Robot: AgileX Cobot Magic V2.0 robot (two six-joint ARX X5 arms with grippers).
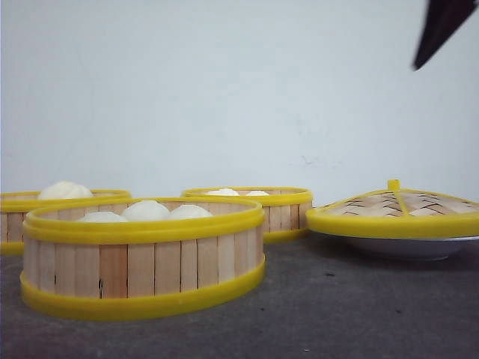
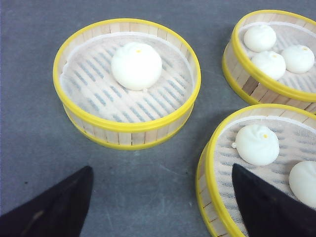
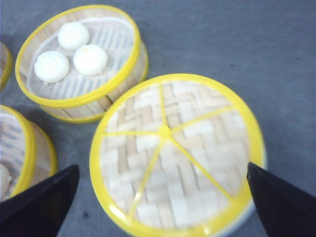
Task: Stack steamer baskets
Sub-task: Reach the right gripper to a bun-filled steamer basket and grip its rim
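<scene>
Three steamer baskets with pale slat walls and yellow rings stand apart on the grey table. The nearest basket holds three buns. The one-bun basket is back left and another three-bun basket back centre. My left gripper is open above the table: one finger hangs over the nearest basket, the other over bare table, with the one-bun basket ahead. My right gripper is open well above the woven lid, holding nothing. The back-centre basket lies beyond the lid.
The domed woven lid with a yellow rim rests on a shallow white plate at the right. A dark fingertip shows high at the upper right. A white wall closes the back.
</scene>
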